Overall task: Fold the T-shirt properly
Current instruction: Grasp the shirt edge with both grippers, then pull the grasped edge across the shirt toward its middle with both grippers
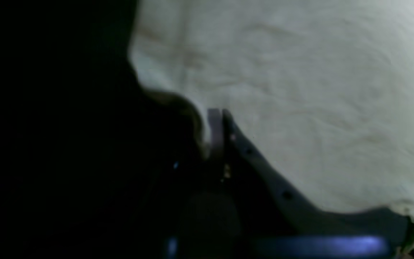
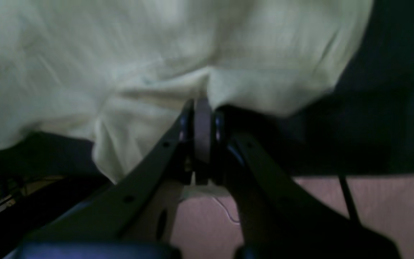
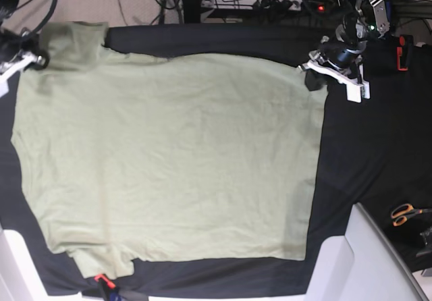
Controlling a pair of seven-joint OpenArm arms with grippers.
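Sage-green T-shirt (image 3: pixel 169 156) lies spread flat on the black surface (image 3: pixel 364 152). Left pincer (image 3: pixel 316 71) is clamped on its far corner; right pincer (image 3: pixel 37 59) pinches the opposite sleeve edge.

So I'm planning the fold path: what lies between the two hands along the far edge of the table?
In the base view, only the T-shirt spans between the right hand and left hand, its far edge beside bare black cloth.

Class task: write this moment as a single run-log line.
left gripper: shut on T-shirt corner | right gripper: shut on T-shirt edge | T-shirt: spread flat, unfolded
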